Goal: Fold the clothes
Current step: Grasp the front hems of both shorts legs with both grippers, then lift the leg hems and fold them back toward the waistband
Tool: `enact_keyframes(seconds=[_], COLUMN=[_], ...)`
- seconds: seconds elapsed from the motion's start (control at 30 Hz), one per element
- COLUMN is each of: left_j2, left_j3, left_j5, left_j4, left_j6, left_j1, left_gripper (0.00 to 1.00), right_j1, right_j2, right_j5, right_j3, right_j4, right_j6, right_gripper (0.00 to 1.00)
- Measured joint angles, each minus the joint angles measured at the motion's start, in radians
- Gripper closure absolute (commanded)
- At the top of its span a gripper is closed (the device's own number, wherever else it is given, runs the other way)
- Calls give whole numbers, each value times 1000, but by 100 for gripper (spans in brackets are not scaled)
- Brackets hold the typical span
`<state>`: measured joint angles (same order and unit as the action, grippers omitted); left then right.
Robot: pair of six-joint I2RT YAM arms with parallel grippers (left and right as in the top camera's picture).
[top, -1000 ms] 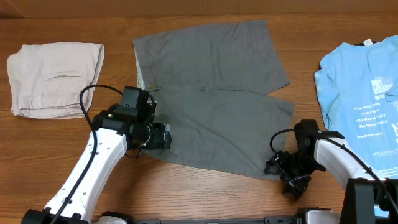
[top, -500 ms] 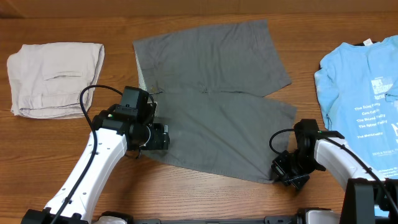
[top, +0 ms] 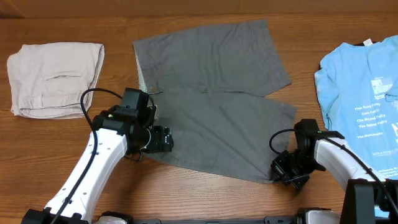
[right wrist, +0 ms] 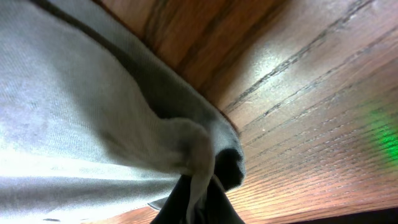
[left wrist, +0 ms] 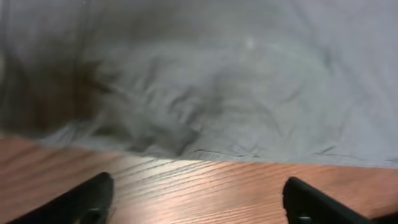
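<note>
The clothes (top: pixel 211 93), one pair of dark-grey shorts, are spread flat at the middle of the worktop (top: pixel 37 149). Two hands are seen. The right hand (top: pixel 285 171) is clamped tight on the shorts' near right leg corner, where the cloth is bunched. The left hand (top: pixel 165 139) is held wide apart and empty at the near left edge. One beige garment (top: pixel 56 78) is laid far left, one light-blue T-shirt (top: pixel 364 99) far right.
</note>
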<state>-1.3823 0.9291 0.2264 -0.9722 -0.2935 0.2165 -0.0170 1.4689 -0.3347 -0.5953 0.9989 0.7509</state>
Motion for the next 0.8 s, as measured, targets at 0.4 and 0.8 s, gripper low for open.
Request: enact_keyframes(seconds=[0.4,0.8], left_j2=[0,0], left_j3=[-77,-179], left_j5=[-142,-190], left_j4=[47,212], left_j6=[-288,-467], left_j1=[0,-8], left_gripper=[28,35], right_j1=[0,0], right_j2=[-1,-1], right_j5=[-1,-1], right_j3=[0,0], right_j4=[-4,-5], right_j6=[0,0], right_gripper=[96,96])
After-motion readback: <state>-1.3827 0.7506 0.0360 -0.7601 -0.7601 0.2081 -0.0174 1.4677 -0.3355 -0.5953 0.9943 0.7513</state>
